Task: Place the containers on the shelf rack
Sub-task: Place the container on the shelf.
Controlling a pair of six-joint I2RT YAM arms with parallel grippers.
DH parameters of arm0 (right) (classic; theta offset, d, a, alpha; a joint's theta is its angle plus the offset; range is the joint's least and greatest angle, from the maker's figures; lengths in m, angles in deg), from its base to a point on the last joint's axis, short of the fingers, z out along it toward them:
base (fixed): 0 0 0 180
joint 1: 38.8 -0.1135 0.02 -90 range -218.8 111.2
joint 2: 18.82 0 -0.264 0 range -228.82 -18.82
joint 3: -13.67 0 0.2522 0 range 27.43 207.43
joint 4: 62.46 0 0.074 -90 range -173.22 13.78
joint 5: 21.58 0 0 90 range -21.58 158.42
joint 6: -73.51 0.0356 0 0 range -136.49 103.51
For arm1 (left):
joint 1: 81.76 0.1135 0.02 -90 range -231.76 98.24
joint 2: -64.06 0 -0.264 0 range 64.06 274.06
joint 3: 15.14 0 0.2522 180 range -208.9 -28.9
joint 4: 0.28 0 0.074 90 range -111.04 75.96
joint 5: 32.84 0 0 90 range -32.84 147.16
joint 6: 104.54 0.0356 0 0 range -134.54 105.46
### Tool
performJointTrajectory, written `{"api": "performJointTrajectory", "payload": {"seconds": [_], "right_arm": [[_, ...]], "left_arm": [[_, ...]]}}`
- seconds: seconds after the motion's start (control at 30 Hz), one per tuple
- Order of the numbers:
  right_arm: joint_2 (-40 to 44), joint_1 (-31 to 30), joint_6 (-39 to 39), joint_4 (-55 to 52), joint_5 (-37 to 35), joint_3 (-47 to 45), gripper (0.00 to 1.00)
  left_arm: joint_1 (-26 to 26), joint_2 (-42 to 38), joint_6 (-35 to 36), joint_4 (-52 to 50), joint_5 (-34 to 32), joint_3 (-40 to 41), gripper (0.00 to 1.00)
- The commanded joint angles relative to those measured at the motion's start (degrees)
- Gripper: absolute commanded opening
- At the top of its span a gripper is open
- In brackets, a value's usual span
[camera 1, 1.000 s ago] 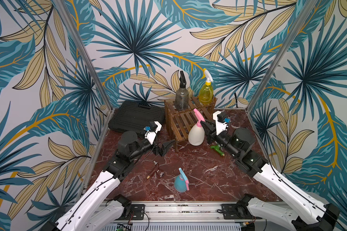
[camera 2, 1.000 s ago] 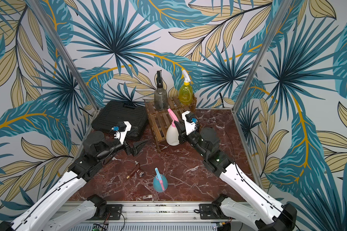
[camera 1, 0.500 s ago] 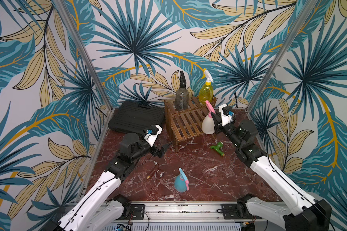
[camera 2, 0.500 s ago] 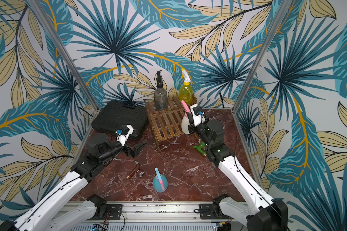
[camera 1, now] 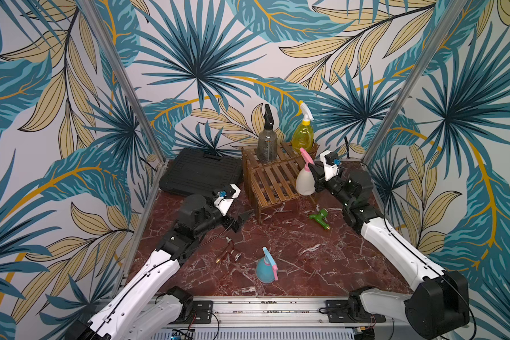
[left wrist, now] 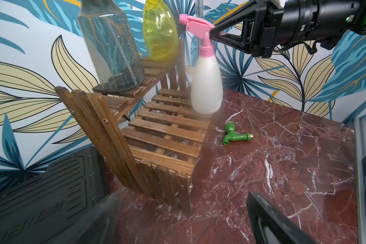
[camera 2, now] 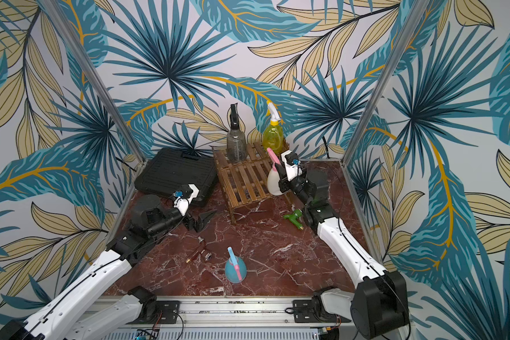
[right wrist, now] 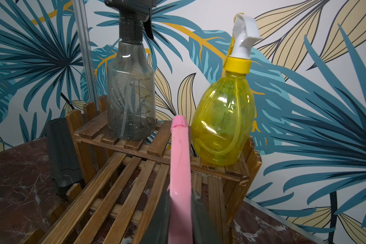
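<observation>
Marble tabletop (camera 1: 306, 259): rack (camera 1: 274, 182), case (camera 1: 200, 172), nozzle (camera 1: 320, 217).

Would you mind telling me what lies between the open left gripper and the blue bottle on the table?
In both top views, a small brown-and-brass fitting lies between the left gripper and the blue bottle; the rest is bare table.

In the right wrist view the grey bottle's black head (right wrist: 133, 12) is cut off.
</observation>
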Motion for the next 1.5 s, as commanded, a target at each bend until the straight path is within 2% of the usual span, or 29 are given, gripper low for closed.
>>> {"api": "performJointTrajectory", "payload": {"seconds": [0.0,0.47,0.6,0.7,0.8,1.13,1.47], "right_arm": [[-1.95,0.27,1.56,4.66,1.28,0.82,0.00],[-6.16,0.44,1.78,3.28,-3.10,2.54,0.00],[-6.75,0.52,2.40,3.16,-3.15,3.13,0.05],[-7.24,0.52,2.51,2.63,-3.50,3.65,0.17],[-7.36,0.50,2.28,1.71,-5.54,3.66,0.22],[-6.37,0.51,2.11,1.06,-5.84,3.65,0.48],[0.10,0.51,2.02,-3.85,-9.07,2.71,0.90]], "left_arm": [[0.36,0.20,0.59,-0.17,0.99,-0.07,1.00],[0.34,0.04,0.81,-0.53,1.42,-0.16,1.00],[0.36,0.10,0.83,-0.66,1.50,-0.16,1.00],[0.31,0.15,0.90,-0.83,1.55,-0.08,1.00],[0.29,0.90,0.99,-0.60,1.19,-0.10,1.00],[0.30,1.87,0.63,-0.93,2.12,-0.25,1.00],[0.34,1.47,1.14,-1.14,2.98,-0.41,1.00]]}}
